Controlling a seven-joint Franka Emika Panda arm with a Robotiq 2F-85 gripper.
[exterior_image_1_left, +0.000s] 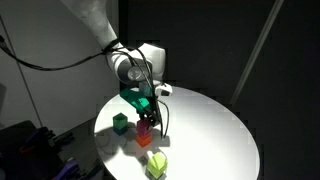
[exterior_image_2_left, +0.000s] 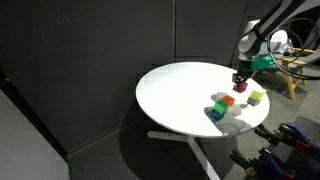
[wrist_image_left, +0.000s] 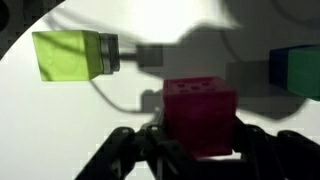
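- Pincer (wrist_image_left: 198, 148): closed on red cube (wrist_image_left: 200, 108), well above bench (exterior_image_1_left: 210, 130).
- Hazard: a shallow hold could let the cube slip, tumble and knock yellow block (wrist_image_left: 68, 55) or green block (exterior_image_1_left: 120, 122).

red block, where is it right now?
In the wrist view the red block sits bottom centre, held in the gripper, with the yellow-green block upper left. In an exterior view it is over the white table, near the green cube.

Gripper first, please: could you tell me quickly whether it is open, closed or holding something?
Gripper: closed on the red block.
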